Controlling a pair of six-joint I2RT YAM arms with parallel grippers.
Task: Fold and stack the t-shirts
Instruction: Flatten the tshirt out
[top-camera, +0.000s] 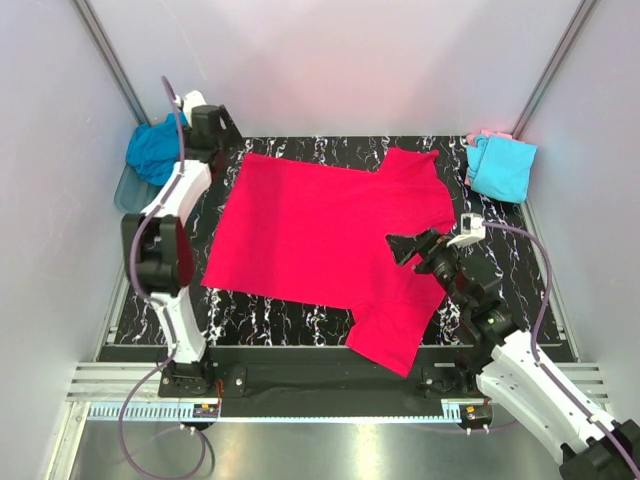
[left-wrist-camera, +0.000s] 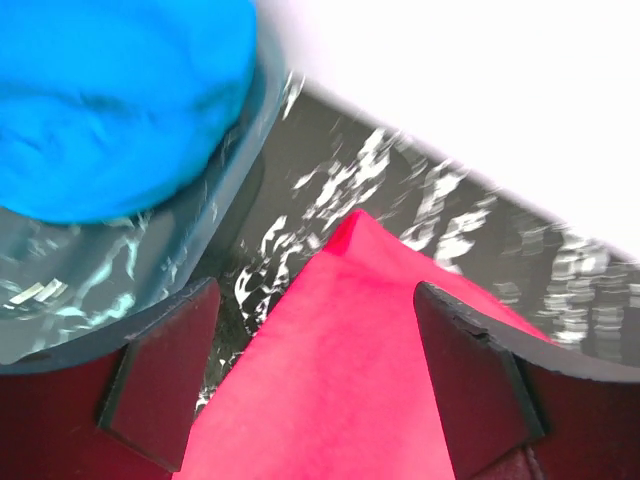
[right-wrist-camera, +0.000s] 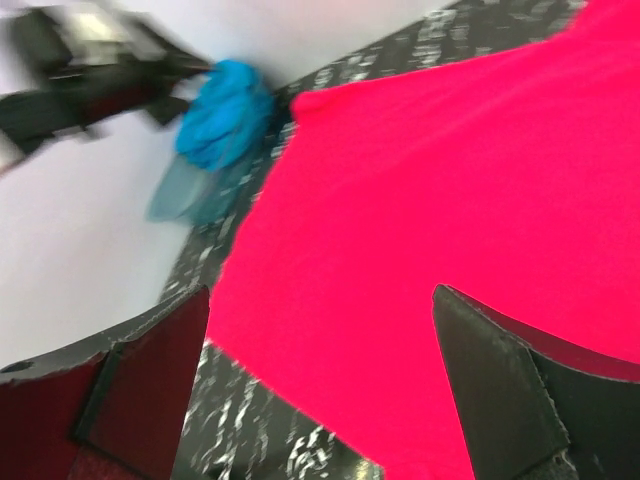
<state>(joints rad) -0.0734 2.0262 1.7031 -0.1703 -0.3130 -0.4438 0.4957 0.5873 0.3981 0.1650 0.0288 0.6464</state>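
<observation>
Both spread: left gripper (left-wrist-camera: 312, 305) over pink-red t-shirt (top-camera: 310, 235) corner, right gripper (right-wrist-camera: 320, 300) above its body.

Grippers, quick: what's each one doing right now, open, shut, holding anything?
Left gripper: open, holding nothing, over a corner of the pink-red t-shirt.
Right gripper: open, empty, over the same shirt.
</observation>
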